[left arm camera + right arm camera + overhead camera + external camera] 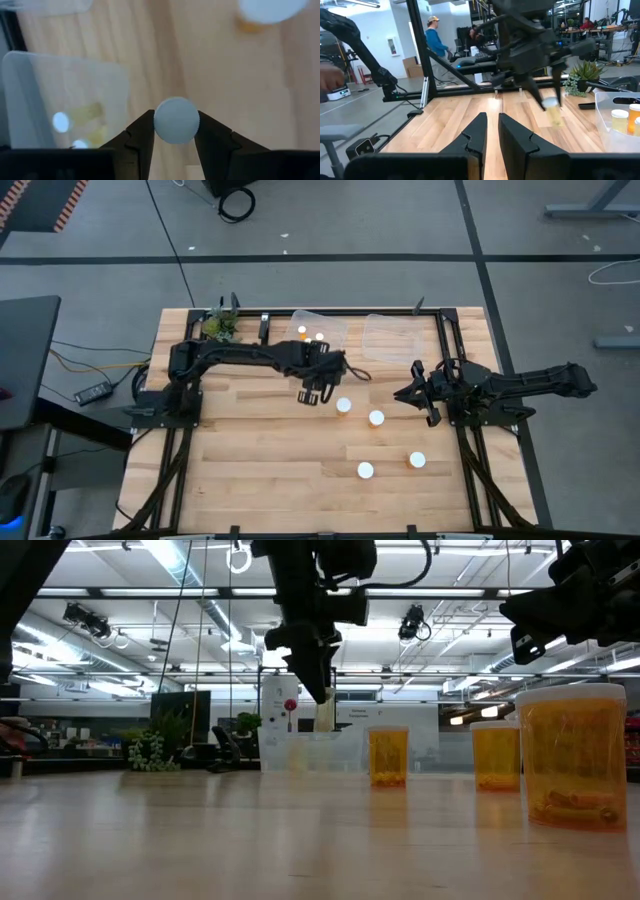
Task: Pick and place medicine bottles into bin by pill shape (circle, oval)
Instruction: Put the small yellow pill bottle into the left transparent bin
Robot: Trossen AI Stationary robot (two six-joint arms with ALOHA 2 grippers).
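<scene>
My left gripper point(316, 388) is shut on a small amber bottle with a white cap point(176, 120), held above the table near the left clear bin point(322, 330). The bottle also shows in the right wrist view point(553, 114) and the low view point(325, 716). That bin holds three bottles point(310, 334). Several more white-capped bottles stand upright on the table: two point(343, 405) point(376, 418) near my left gripper and two point(417, 461) point(365, 471) nearer the front. My right gripper point(412, 394) hovers to their right, shut and empty. My left gripper pinches the bottle just under its white cap point(156, 125) between its two fingers, one on either side. The fingers come from above, pointing down. The bottle hangs upright below the fingers point(541, 100), lifted clear of the table.
A second clear bin point(395, 335) stands right of the first at the far edge. A green plant point(220, 326) sits at the far left corner. Bare wood lies at the table's left and near side. People show in the room beyond.
</scene>
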